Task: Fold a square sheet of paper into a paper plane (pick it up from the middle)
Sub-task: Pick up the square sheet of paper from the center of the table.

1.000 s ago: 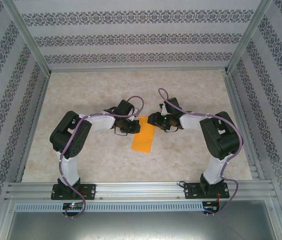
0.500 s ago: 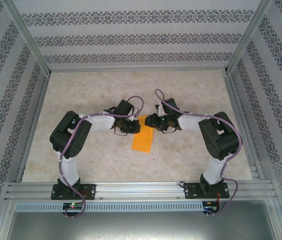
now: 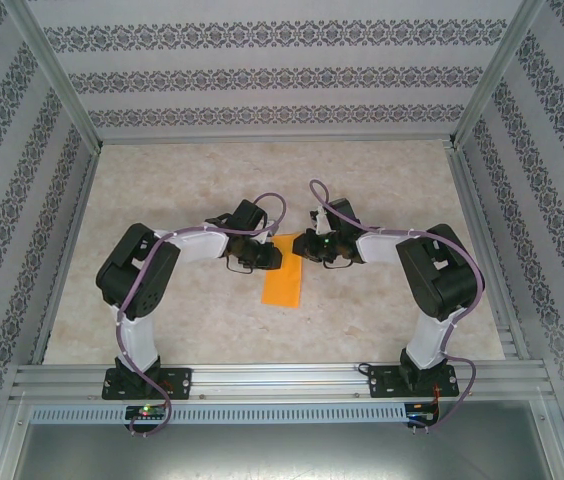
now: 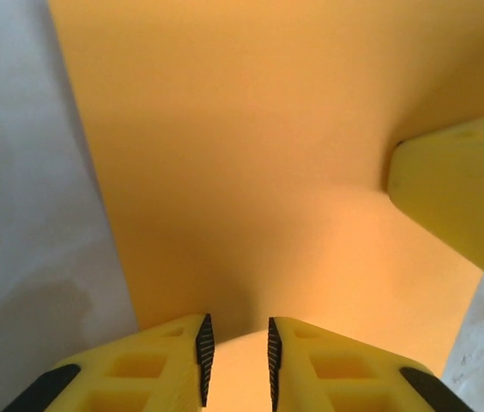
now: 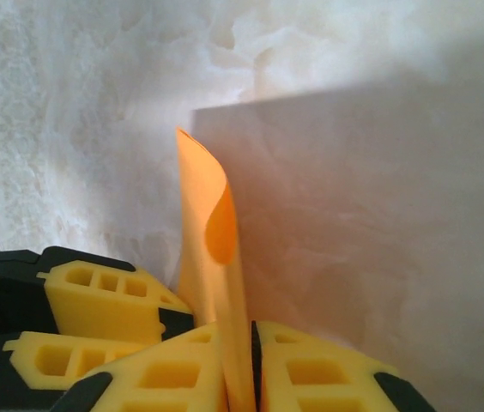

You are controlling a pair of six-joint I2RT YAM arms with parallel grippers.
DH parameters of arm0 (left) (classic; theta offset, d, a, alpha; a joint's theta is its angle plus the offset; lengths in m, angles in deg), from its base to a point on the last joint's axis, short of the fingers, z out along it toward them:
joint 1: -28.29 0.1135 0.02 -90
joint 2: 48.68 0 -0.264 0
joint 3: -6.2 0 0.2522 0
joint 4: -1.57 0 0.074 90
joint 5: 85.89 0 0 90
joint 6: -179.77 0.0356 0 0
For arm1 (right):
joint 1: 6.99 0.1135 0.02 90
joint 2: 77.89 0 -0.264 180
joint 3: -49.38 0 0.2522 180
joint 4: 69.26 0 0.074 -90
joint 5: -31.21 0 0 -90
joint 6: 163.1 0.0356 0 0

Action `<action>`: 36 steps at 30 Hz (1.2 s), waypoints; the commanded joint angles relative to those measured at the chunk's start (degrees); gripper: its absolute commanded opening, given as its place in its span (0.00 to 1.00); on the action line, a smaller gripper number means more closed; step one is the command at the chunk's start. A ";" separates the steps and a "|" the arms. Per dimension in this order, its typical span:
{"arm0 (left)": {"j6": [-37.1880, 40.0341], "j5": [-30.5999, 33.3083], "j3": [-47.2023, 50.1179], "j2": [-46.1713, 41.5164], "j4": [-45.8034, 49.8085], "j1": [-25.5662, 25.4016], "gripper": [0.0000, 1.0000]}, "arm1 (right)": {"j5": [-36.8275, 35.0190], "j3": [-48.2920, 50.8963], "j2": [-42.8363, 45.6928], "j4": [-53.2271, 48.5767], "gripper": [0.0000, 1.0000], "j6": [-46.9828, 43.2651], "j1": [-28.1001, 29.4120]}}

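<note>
The right fingers [image 5: 319, 369] are clenched on a raised edge of the square sheet of paper [image 3: 282, 282], lying narrow mid-worktop [image 3: 182, 180], probably to turn it over, while the left fingers [image 4: 139, 373] stand slightly apart, released.

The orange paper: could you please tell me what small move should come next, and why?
Probably the left gripper should draw back off the orange paper: its jaws stand slightly apart around it, while the right gripper is shut on the paper's raised edge and can likely carry the fold alone.
</note>
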 commanded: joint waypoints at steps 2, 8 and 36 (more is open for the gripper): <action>-0.60 -0.69 1.18 -3.46 7.26 0.50 0.37 | 2.06 1.23 2.20 3.32 0.10 0.39 -0.87; -0.79 1.02 0.80 -9.72 9.62 0.55 0.58 | 5.60 2.46 5.07 7.65 0.05 4.32 -1.96; -11.58 -5.52 12.08 -29.63 0.07 3.67 0.69 | 14.80 5.25 14.73 36.34 0.00 34.27 -7.05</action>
